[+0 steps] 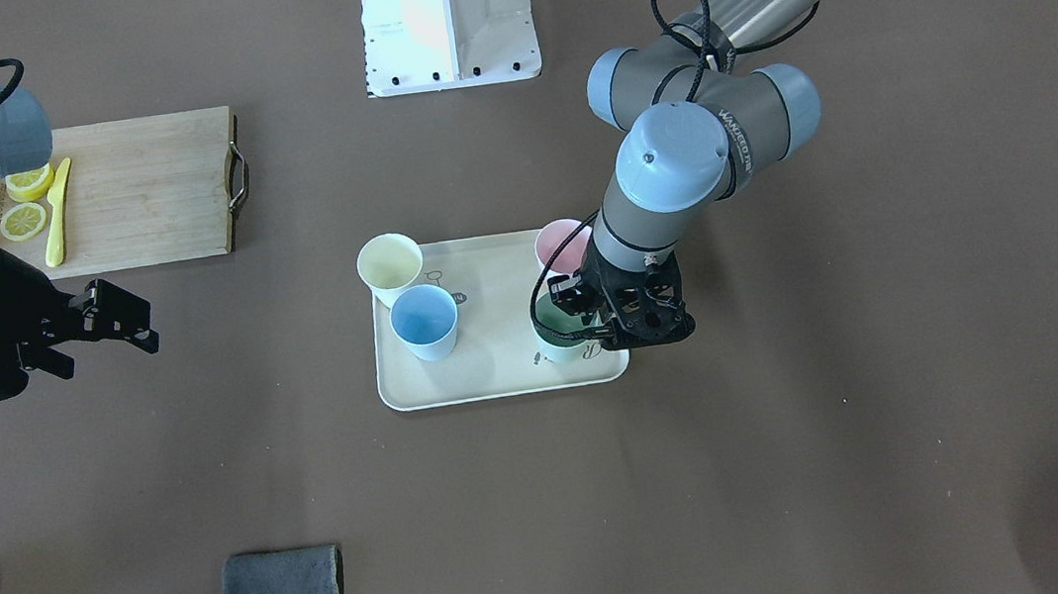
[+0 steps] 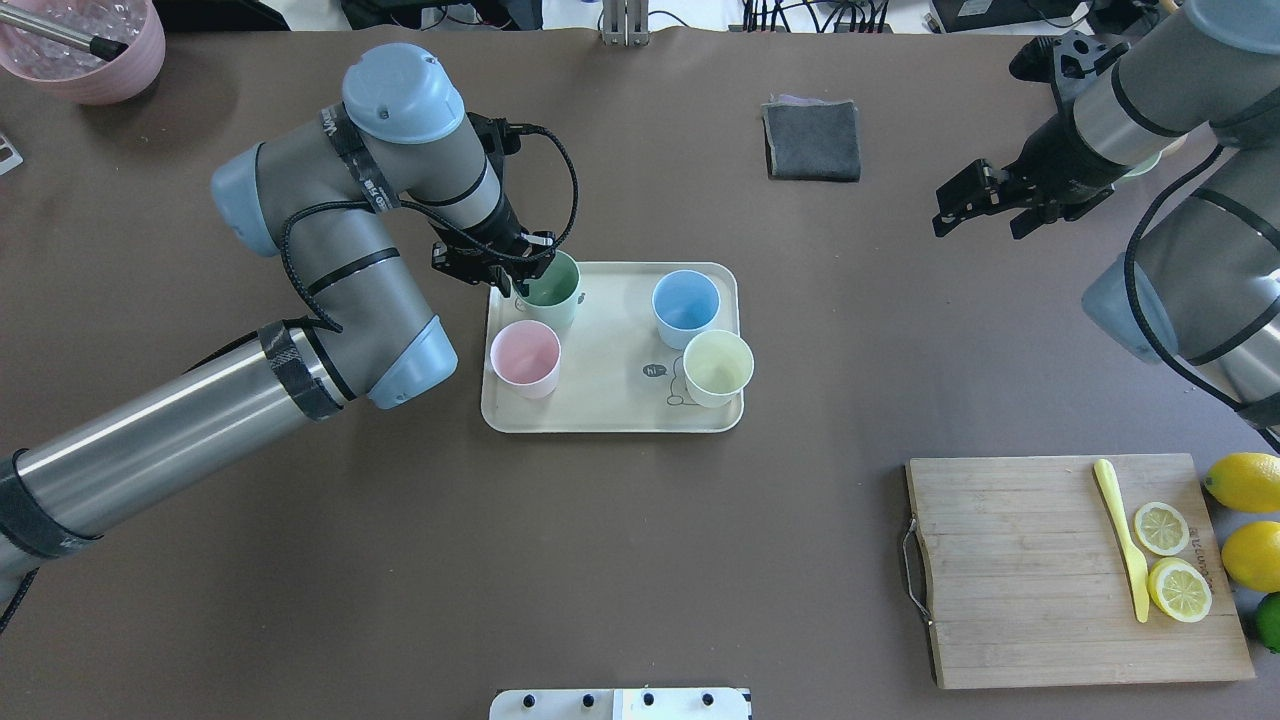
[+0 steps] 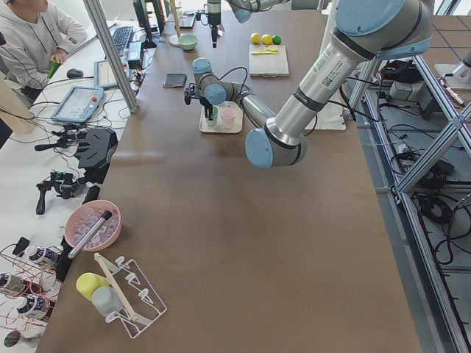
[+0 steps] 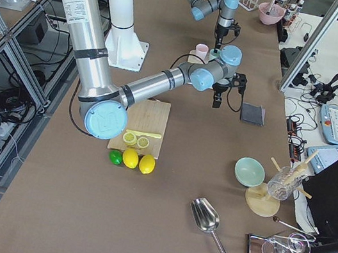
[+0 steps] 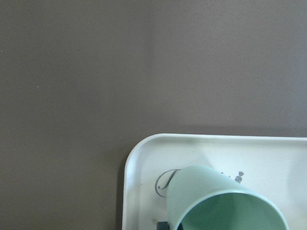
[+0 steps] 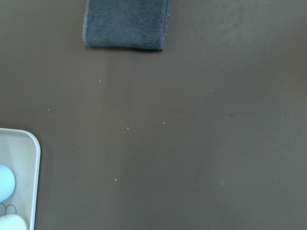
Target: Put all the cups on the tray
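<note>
left claw [image 2: 515,280]: down on the mint cup [image 2: 555,292] rim, grip cannot be told | mint cup: upright on the tray [image 2: 610,422], corner under the claw | pink cup [image 2: 525,358]: on tray, just beside claw | blue cup [image 2: 686,305], yellow cup [image 2: 717,367]: tray's other end | right claw [image 2: 980,215]: spread, well apart from tray, near cloth [image 2: 812,140]

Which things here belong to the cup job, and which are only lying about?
Job: tray, yellow cup, blue cup, pink cup, green cup.
Lying about: board, knife, lemons, cloth, pink bowl.
</note>
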`<action>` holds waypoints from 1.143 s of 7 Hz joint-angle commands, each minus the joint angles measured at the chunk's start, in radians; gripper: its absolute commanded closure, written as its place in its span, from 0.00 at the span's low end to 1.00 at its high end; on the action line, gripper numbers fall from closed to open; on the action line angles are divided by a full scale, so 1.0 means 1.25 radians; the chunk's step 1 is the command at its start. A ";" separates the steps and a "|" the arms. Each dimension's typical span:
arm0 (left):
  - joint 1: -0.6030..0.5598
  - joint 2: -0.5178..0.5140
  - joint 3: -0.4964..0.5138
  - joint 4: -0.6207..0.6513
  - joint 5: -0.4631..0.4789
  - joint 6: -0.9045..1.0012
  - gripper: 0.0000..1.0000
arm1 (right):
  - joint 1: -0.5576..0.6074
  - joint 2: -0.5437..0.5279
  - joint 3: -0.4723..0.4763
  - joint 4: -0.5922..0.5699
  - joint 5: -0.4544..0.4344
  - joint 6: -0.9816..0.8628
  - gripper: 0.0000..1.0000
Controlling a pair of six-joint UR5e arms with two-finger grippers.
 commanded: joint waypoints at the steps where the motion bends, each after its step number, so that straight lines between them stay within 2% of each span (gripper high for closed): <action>1: -0.050 0.047 -0.074 0.054 -0.013 0.022 0.02 | 0.006 -0.009 0.001 0.000 -0.002 -0.007 0.00; 3: -0.123 0.133 -0.242 0.204 -0.015 0.176 0.02 | 0.032 -0.040 -0.001 0.000 -0.002 -0.064 0.00; 5: -0.202 0.269 -0.381 0.238 -0.018 0.298 0.02 | 0.076 -0.086 -0.008 -0.001 0.001 -0.169 0.00; 6: -0.258 0.308 -0.396 0.246 -0.019 0.393 0.02 | 0.102 -0.117 -0.013 -0.001 0.001 -0.232 0.00; 8: -0.401 0.365 -0.399 0.335 -0.041 0.675 0.02 | 0.145 -0.165 -0.019 -0.001 0.002 -0.316 0.00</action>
